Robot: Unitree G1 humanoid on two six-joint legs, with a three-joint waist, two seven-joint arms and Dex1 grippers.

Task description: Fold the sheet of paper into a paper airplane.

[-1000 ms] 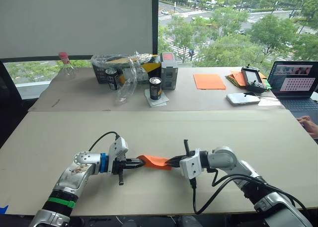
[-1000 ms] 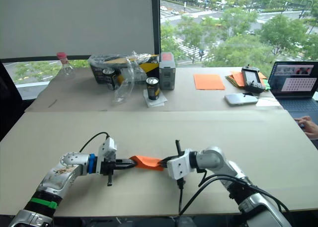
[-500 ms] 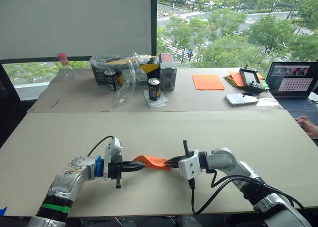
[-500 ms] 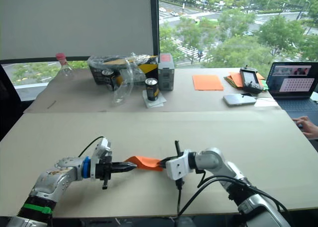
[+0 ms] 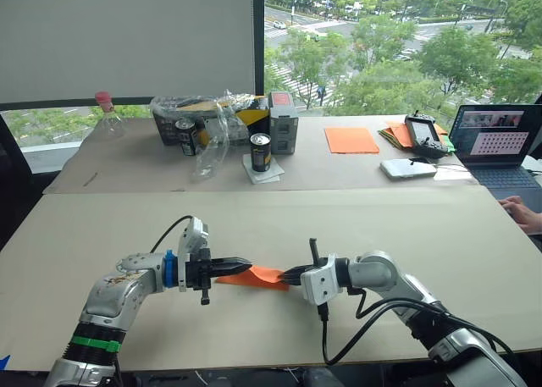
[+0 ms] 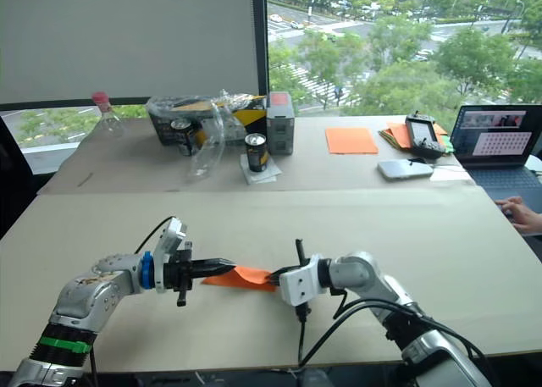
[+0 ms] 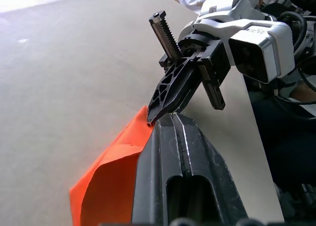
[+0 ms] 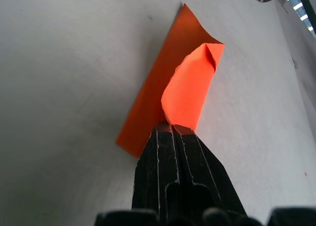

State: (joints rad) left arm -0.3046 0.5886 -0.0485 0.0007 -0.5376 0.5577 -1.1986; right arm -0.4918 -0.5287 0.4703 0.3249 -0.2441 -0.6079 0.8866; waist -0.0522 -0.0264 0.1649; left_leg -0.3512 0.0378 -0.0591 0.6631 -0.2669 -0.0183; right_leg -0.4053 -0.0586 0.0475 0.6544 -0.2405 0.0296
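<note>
The sheet of paper (image 5: 254, 277) is a narrow, folded bright-orange wedge lying low on the tan table (image 5: 381, 226) between my two grippers. My right gripper (image 5: 284, 274) is shut on its right end. In the right wrist view the fingers (image 8: 173, 152) pinch a curled flap of the paper (image 8: 190, 85), and the far end lies free. My left gripper (image 5: 247, 262) is shut, with its fingers just above the paper's left part and holding nothing. In the left wrist view its tip (image 7: 170, 118) nearly meets the right gripper's fingertips (image 7: 153, 118), with the paper (image 7: 111, 169) beside it.
On the far table are a flat orange sheet (image 5: 351, 140), a pile of papers (image 5: 396, 134), a controller (image 5: 423, 133), a phone (image 5: 408, 168), a laptop (image 5: 495, 141), cans (image 5: 261, 152), a plastic bag over boxes (image 5: 212, 120) and a bottle (image 5: 108, 112). A person's hand (image 5: 521, 211) rests at the right edge.
My left gripper has let go of the paper's left end, and its shut fingers have risen slightly over the paper. The paper has sunk flatter toward the table. The right gripper keeps its hold.
</note>
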